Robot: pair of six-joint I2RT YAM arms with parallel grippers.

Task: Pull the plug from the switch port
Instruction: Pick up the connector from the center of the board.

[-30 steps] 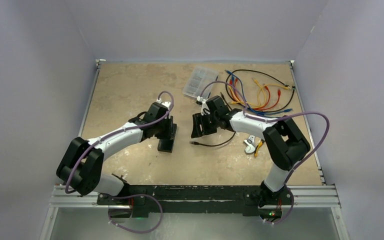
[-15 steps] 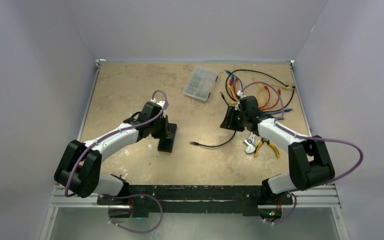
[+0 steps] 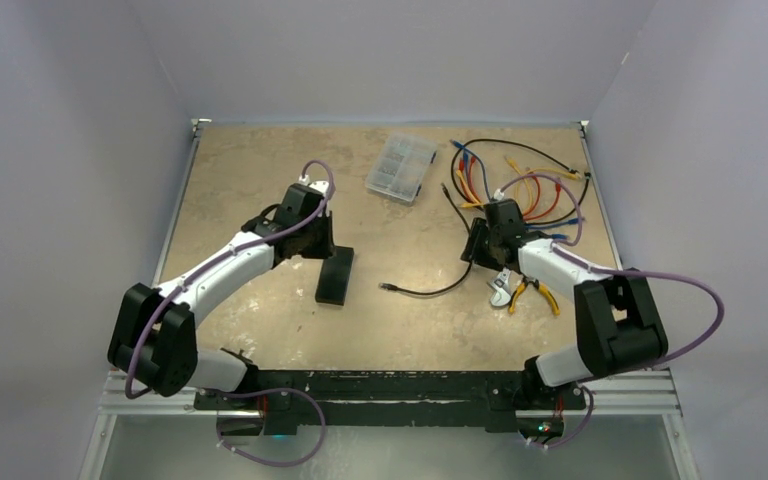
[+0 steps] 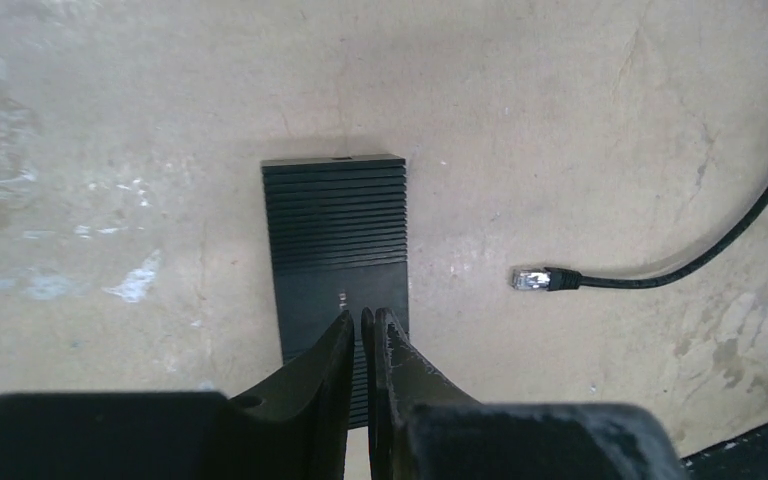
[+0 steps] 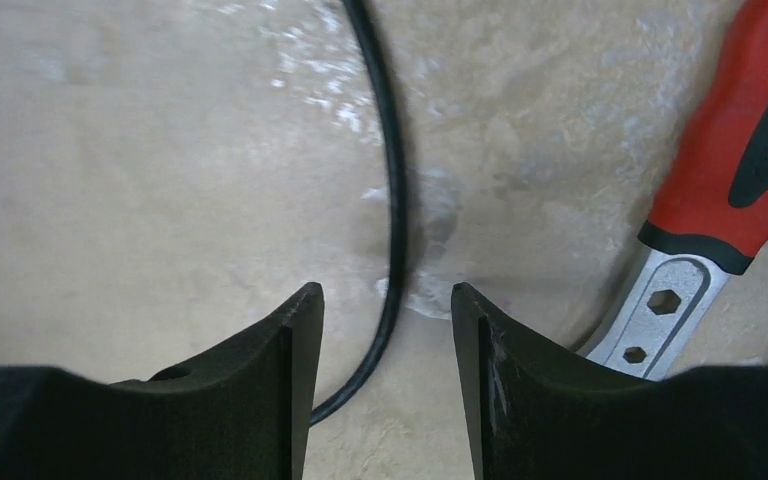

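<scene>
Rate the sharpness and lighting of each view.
Top external: even, diffuse light, no harsh shadows. Left wrist: switch and plug sharp, left gripper soft in the foreground. Right wrist: very close, right gripper and wrench fairly sharp; cable throws a soft shadow.

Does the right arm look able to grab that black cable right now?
Probably yes: the right gripper is open, with the black cable running between its fingers and nothing blocking.

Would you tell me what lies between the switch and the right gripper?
In the top view, only the black cable and its loose plug lie between the switch and the right gripper.
</scene>
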